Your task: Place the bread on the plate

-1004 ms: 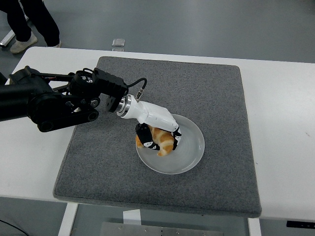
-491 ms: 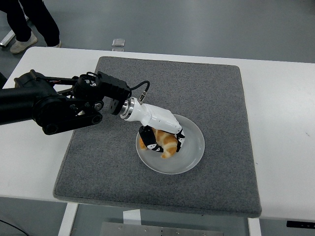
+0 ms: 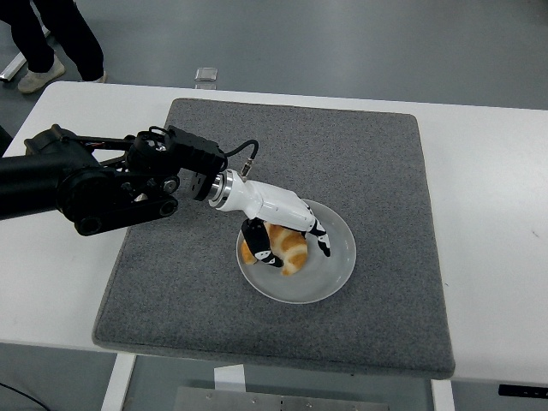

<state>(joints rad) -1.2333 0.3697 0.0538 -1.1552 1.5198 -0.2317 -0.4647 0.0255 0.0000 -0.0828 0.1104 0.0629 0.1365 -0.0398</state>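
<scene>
Head view shows a white table (image 3: 488,197) under a grey mat (image 3: 377,171), with the white plate (image 3: 338,274) lying on the mat's near middle, so the left hand (image 3: 278,227) reaches in over it. The bread (image 3: 287,248) rests on the plate, and the hand's fingers (image 3: 318,237) look splayed off it, seemingly let go. A person's legs (image 3: 51,38) stand far behind the table, and nothing blocks the hand's way.

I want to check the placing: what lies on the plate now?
The bread lies on the plate, with the left hand over it. The bread's top is partly covered.
</scene>
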